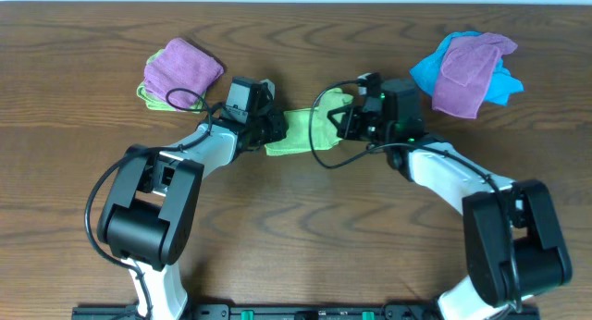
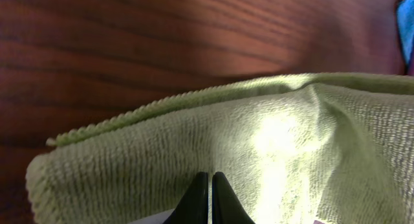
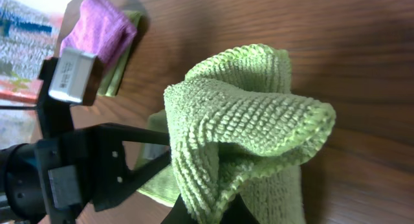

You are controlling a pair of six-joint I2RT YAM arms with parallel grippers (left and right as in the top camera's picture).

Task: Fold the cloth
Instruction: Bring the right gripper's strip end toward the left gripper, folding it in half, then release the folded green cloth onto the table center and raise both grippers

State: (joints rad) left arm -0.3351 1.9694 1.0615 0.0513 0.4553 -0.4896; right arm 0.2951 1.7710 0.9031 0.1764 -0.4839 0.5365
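Observation:
The lime-green cloth point(image 1: 303, 133) lies bunched in a narrow strip on the wooden table between my two grippers. My left gripper point(image 1: 274, 126) is at its left end. In the left wrist view its fingers point(image 2: 210, 185) are closed tight together against the cloth point(image 2: 278, 140), which fills the lower part of the view. My right gripper point(image 1: 345, 118) is at the right end. In the right wrist view its fingers point(image 3: 207, 214) are shut on a raised, folded-over bunch of the cloth point(image 3: 246, 114). The white tag is hidden.
A purple cloth point(image 1: 181, 68) lies on another green cloth point(image 1: 148, 95) at the back left. A bright blue cloth point(image 1: 427, 70) with a purple cloth point(image 1: 470, 68) on it lies at the back right. The left arm point(image 3: 77, 172) shows close by in the right wrist view.

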